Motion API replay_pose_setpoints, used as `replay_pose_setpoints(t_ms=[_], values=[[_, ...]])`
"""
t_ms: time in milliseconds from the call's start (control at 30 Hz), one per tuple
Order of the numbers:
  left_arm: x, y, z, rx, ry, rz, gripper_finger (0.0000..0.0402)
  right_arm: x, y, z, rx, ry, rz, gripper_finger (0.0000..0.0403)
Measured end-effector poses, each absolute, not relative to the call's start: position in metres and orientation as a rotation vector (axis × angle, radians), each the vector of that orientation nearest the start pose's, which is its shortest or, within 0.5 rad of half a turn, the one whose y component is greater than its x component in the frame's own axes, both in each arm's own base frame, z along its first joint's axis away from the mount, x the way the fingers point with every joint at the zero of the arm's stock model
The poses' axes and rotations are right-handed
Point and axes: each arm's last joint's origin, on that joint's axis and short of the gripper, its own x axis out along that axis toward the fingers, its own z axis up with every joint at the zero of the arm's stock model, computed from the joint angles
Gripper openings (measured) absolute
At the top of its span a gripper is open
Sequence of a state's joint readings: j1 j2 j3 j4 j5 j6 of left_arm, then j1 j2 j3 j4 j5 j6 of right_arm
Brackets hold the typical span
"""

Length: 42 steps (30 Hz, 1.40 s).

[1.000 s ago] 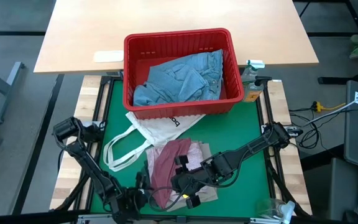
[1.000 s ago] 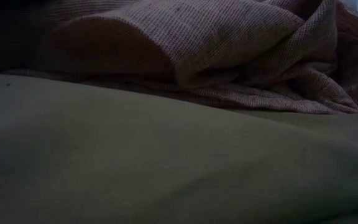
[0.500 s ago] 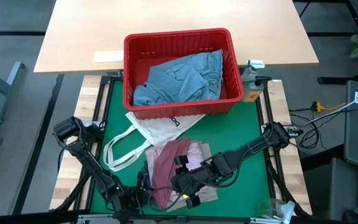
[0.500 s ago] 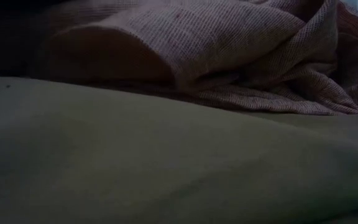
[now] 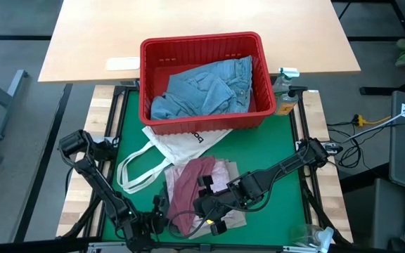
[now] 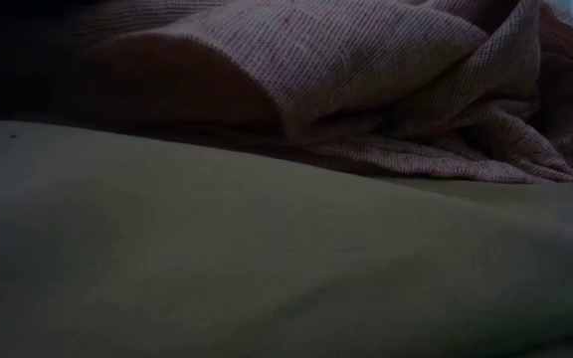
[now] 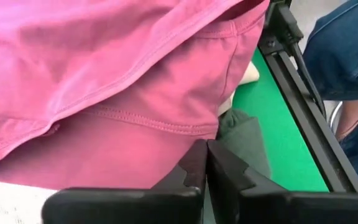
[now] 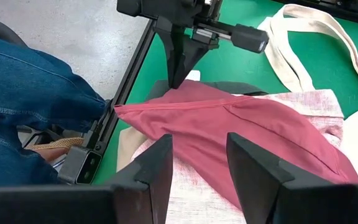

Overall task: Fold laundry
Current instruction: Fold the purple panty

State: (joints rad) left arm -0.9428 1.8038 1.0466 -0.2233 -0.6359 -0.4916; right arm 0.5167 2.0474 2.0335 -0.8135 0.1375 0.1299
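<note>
Green mat w/ red basket at far side, denim jeans inside; white tote just in front of basket, garment pile at near edge: pink top over mottled pink top, dk green top peeking out underneath. L gripper at near-left corner of pile, fingers pressed together at pink hem — pinch on cloth itself not clear. R gripper high over pile's near side, fingers partly apart, holding nothing.
</note>
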Motion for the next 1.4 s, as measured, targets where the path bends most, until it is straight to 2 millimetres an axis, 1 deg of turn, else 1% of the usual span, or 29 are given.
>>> replay_pose_setpoints(t_ms=[233, 500, 600, 867, 1000, 1100, 1233, 1400], values=[[0.220, -0.274, 0.160, 0.228, 0.727, -0.101, 0.0002, 0.395, 0.220, 0.324, -0.146, 0.808, 0.305, 0.0150], [0.220, -0.274, 0.161, 0.239, 0.726, -0.110, 0.0006, 0.395, 0.220, 0.324, -0.146, 0.808, 0.305, 0.0150], [0.220, -0.274, 0.161, 0.239, 0.726, -0.110, 0.0024, 0.395, 0.220, 0.324, -0.146, 0.808, 0.305, 0.0150], [0.220, -0.273, 0.161, 0.260, 0.725, -0.116, 0.0114, 0.395, 0.220, 0.324, -0.146, 0.808, 0.305, 0.0150], [0.224, -0.270, 0.161, 0.255, 0.726, -0.103, 0.0144, 0.395, 0.220, 0.324, -0.146, 0.808, 0.305, 0.0150], [0.229, -0.267, 0.159, 0.252, 0.731, -0.084, 0.0154, 0.395, 0.220, 0.324, -0.146, 0.808, 0.305, 0.0150], [0.236, -0.263, 0.152, 0.251, 0.760, -0.075, 0.0156, 0.395, 0.220, 0.324, -0.146, 0.809, 0.304, 0.0150], [0.240, -0.259, 0.151, 0.234, 0.778, -0.080, 0.0156, 0.395, 0.220, 0.323, -0.148, 0.813, 0.304, 0.0150]])
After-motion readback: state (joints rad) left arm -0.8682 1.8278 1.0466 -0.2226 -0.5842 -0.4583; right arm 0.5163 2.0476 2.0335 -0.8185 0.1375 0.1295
